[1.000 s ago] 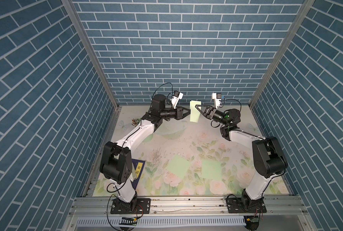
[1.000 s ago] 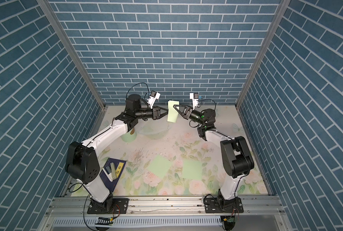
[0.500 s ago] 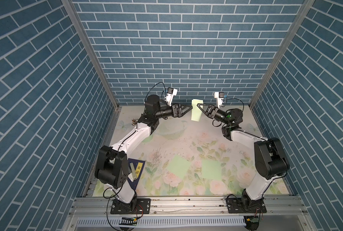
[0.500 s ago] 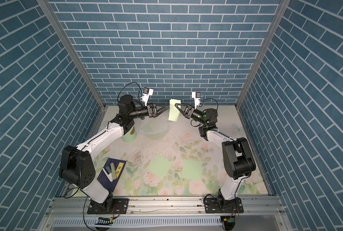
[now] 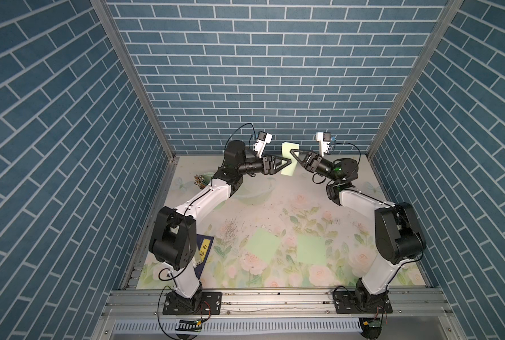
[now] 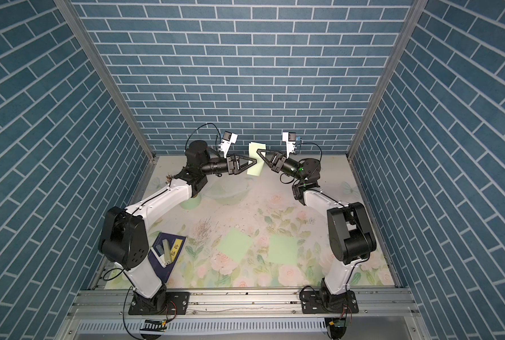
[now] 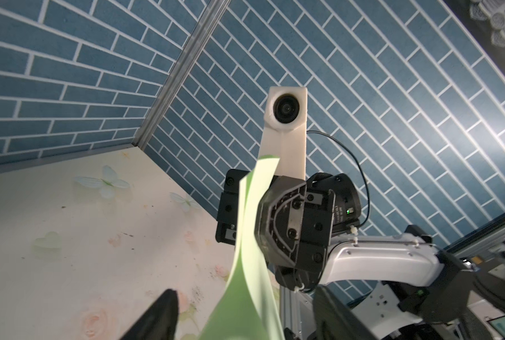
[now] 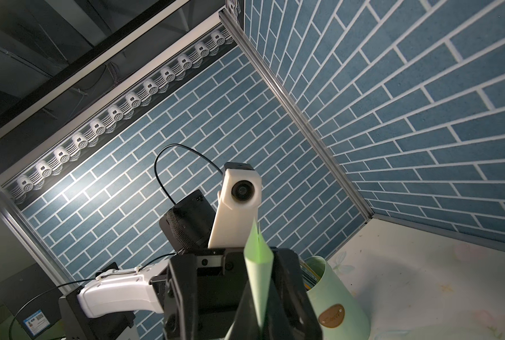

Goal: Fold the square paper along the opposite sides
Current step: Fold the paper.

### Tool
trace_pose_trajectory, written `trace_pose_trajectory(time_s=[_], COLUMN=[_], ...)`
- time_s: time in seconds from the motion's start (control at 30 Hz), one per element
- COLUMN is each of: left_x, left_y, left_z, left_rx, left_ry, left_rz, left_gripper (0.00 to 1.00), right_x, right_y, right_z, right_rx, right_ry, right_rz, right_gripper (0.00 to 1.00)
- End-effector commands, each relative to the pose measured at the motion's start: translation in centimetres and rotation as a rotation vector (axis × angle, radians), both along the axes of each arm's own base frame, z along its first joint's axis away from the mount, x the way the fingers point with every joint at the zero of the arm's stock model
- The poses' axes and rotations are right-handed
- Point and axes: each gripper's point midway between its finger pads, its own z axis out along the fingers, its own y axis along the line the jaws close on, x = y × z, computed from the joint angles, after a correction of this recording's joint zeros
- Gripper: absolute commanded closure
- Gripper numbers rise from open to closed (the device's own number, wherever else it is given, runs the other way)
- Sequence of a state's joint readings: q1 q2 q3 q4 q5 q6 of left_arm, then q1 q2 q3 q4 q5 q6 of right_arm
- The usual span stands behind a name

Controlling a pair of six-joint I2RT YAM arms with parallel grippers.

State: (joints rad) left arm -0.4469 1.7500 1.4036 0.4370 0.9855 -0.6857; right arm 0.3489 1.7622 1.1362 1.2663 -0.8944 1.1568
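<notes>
Both arms reach up and inward toward the back wall, wrists near level, grippers tip to tip. The left gripper [image 5: 286, 162] stands with jaws parted; the right gripper [image 5: 294, 153] is clamped tight — tips pressed together.

Both top views are evenly lit and pretty sharp, soft light from above, only faint shadows under the arms on the floral tabletop [image 5: 274, 212], and the brick walls [image 6: 245, 73] splay outward toward the edges from the wide lens. The right wrist view is way moodier: a bright hotspot glares on the bricks around 9 o'clock under a strip of lights [image 8: 121, 106], the corner at 11 o'clock is nearly black, and the close-up green paper [image 8: 258, 265] at 6 o'clock goes soft. In the left wrist view the light brightens toward 3 o'clock and the near paper [image 7: 245, 294] and dark fingertips [image 7: 160, 318] at 6 o'clock are blurry.
</notes>
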Motion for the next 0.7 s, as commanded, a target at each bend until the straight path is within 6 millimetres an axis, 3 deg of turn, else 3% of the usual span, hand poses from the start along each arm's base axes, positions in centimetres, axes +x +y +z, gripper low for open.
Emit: trace_pose_trajectory(time_s=[0.0,0.17,0.43,0.67], left_x=[-0.8,-0.9,-0.6,-0.5], left_y=[-0.3,-0.2,-0.2,-0.2], left_z=[1.1,1.0,0.2,0.1], left_rx=[-0.028,-0.029,-0.015,-0.015], left_ry=[-0.045,-0.038,-0.019,-0.014], left_rz=[-0.038,-0.035,-0.020,-0.018], left_gripper=[0.44,0.61,0.69,0.92], right_x=[-1.2,-1.0,-0.9,-0.9], right_y=[-0.2,-0.2,-0.3,-0.4], right_z=[3.0,3.0,3.2,3.4], right_rx=[0.044,0.046,0.061,0.066], right_ry=[-0.081,-0.079,-0.079,-0.081], right_rz=[0.008,0.007,0.007,0.007], right_gripper=[0.91,0.91,0.91,0.91])
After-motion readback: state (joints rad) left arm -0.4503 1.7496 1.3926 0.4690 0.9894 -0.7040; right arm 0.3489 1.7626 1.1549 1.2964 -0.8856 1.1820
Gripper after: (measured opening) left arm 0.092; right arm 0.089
